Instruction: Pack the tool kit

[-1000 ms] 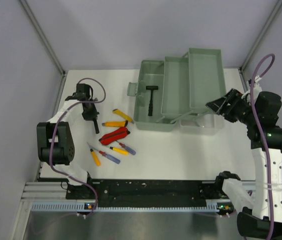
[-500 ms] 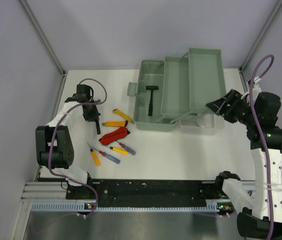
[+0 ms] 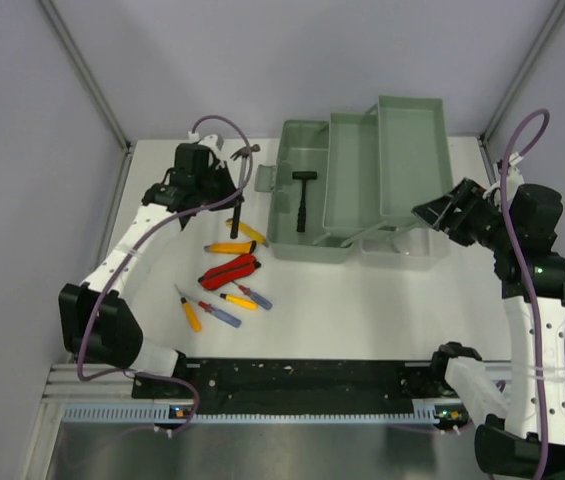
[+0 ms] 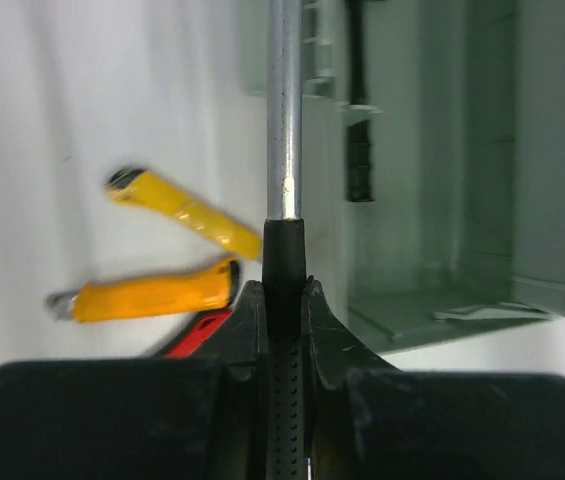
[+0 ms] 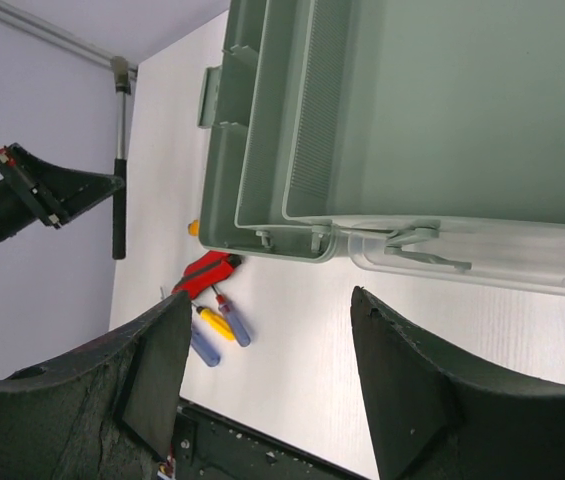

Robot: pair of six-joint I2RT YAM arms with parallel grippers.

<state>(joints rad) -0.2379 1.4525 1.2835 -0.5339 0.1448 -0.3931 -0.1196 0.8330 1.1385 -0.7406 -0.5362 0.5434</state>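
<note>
My left gripper (image 3: 224,192) is shut on the black grip of a steel-shafted claw hammer (image 3: 241,180) and holds it above the table, just left of the open green toolbox (image 3: 292,240). In the left wrist view the fingers (image 4: 247,315) clamp the hammer's handle (image 4: 284,250), and its shaft points straight up the picture, alongside the box's left wall (image 4: 322,120). A black mallet (image 3: 304,200) lies in the box's bottom compartment. My right gripper (image 3: 430,213) is open and empty at the box's right front corner; in its wrist view (image 5: 272,298) nothing sits between the jaws.
Two yellow utility knives (image 3: 245,231) (image 3: 228,247), a red zip pouch and several screwdrivers (image 3: 218,312) lie on the table left of the box. The box's tray and lid (image 3: 410,160) are folded out to the right. Grey walls enclose the table.
My left arm has swung up and to the right, carrying the hammer from near the table's left edge to beside the toolbox's left wall. The right arm has not moved.
</note>
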